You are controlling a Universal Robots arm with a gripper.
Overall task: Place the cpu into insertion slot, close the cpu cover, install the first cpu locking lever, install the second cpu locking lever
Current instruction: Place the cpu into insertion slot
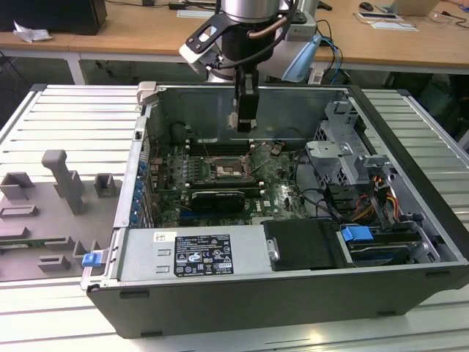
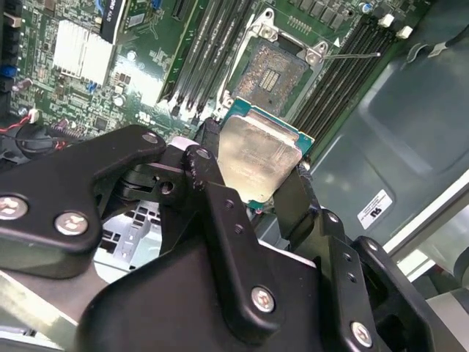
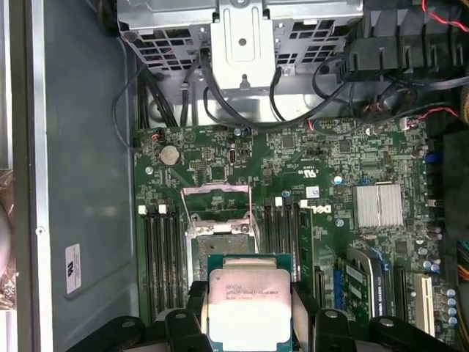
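Inside an open computer case lying on its side on a slatted metal worktop, the arm's gripper hangs over the green motherboard near the case's rear wall. The black jaws are pinching the cpu by 2 opposite edges. Its pale metal face is turned up toward the camera in the first wrist view, where the chip sits framed by the gripper.

The chip is in the air, well clear of the board. The insertion slot lies bare and uncovered below and just ahead of it, its grey contact field showing in the second wrist view. In the first wrist view the slot appears just beyond the chip's green edge. The cpu cover, a silver frame with a square window, appears swung up at the slot's far side.

Long black memory slots run along both sides of the socket, and a ribbed silver heat sink sits farther off on the board. In the exterior view the slot lies near the middle of the board, under the gripper.
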